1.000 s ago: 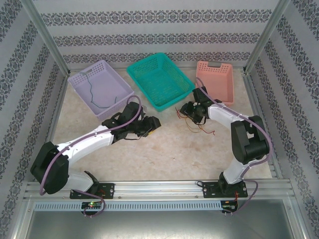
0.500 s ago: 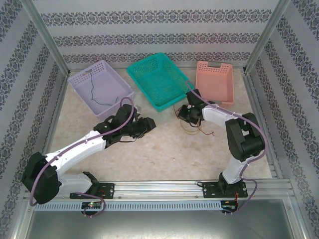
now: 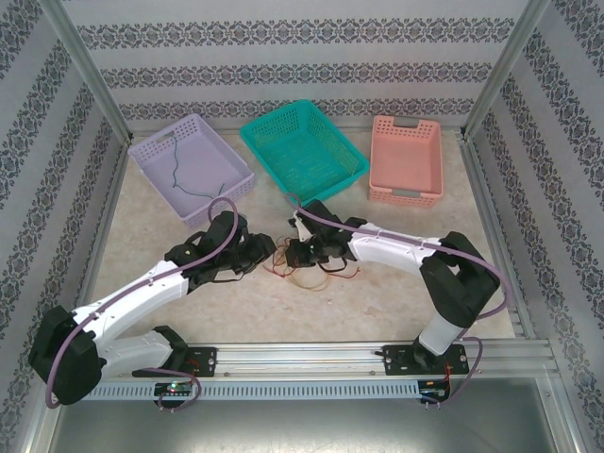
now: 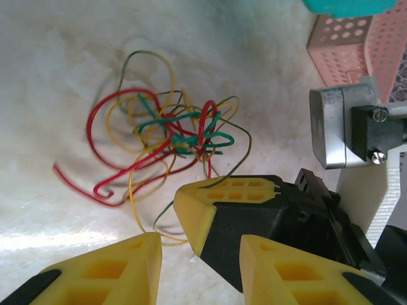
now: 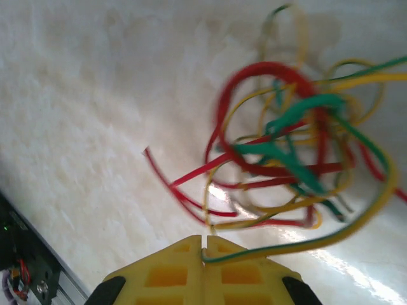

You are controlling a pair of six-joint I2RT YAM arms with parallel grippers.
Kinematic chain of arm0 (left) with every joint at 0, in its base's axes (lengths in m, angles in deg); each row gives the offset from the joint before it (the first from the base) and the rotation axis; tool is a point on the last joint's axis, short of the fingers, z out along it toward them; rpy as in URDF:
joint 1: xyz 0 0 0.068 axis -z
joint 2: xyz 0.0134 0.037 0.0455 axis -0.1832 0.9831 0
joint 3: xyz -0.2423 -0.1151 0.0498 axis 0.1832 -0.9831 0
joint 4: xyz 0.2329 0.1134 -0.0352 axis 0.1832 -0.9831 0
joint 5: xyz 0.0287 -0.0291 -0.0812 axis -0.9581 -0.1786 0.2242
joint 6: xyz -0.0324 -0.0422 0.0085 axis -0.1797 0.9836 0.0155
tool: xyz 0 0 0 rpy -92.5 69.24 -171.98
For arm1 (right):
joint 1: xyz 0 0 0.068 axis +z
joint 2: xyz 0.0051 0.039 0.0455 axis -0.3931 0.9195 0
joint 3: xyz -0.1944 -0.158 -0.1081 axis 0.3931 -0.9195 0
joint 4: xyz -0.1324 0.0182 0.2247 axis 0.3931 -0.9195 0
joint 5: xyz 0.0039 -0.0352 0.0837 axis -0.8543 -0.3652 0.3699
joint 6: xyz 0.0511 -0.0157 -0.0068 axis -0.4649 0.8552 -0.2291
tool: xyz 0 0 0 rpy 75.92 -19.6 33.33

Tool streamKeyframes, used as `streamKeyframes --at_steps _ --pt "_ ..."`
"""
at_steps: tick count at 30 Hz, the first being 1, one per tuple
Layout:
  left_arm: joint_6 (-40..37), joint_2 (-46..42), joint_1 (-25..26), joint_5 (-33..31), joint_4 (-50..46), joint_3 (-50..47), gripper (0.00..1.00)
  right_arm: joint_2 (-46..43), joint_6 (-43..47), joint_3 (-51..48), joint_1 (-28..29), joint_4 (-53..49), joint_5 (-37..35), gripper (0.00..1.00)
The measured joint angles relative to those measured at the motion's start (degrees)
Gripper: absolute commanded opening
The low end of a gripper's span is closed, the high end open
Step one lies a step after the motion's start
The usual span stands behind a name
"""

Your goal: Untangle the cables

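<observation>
A tangle of red, yellow and green cables [image 3: 316, 267] lies on the marble tabletop in the middle. In the left wrist view the tangle [image 4: 168, 133] spreads just beyond my fingers. My right gripper [image 3: 298, 251] sits at the tangle's edge, shut on a green-and-yellow cable [image 5: 305, 244] that runs off to the right from its fingertips [image 5: 203, 249]. The rest of the tangle [image 5: 286, 159] rests on the table ahead of it. My left gripper [image 4: 200, 273] stands open right beside the right gripper's yellow fingers [image 4: 219, 200], with no cable between its jaws.
Three baskets stand at the back: a purple one [image 3: 231, 179] holding a dark cable [image 3: 177, 175], a teal one [image 3: 354, 160] and a pink one [image 3: 406, 193]. Patterned walls and metal posts close in the sides. A metal rail runs along the near edge.
My right arm has swung left from near the pink basket to the table's middle, dragging the tangle along. My left gripper has drawn back a little toward the near left.
</observation>
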Motion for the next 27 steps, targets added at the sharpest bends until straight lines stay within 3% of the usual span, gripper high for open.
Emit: streamKeyframes --at_steps 2,5,11,14,17,22,27 --pt "0.6 -0.3 -0.2 -0.2 0.0 -1.0 0.43 0.4 0.7 0.0 -0.5 -1.1 0.0 0.31" --pt "0.6 -0.7 -0.2 -0.2 -0.7 -1.5 0.51 -1.6 1.3 0.0 -1.7 -3.7 -0.9 0.44" --pt "-3.4 -0.4 -0.6 0.4 -4.6 0.5 0.61 -22.2 -6.3 -5.3 -9.6 -9.0 -6.2 0.47" --pt "-6.5 2.7 -0.6 2.0 -6.0 3.7 0.61 -34.8 -16.1 -12.6 -15.8 -9.5 -8.3 0.49" --pt "-9.9 9.2 -0.6 4.1 -6.2 8.1 0.59 -42.0 -27.5 -21.0 -16.5 -9.6 -8.7 0.52" --pt "-16.2 21.0 -0.6 5.7 -6.8 16.2 0.58 -44.1 -43.7 -31.3 -13.9 -8.2 -9.1 0.55" --pt "-21.5 28.8 -0.6 5.7 -8.2 22.3 0.55 -41.5 -52.0 -35.4 -13.4 -1.9 -10.0 0.50"
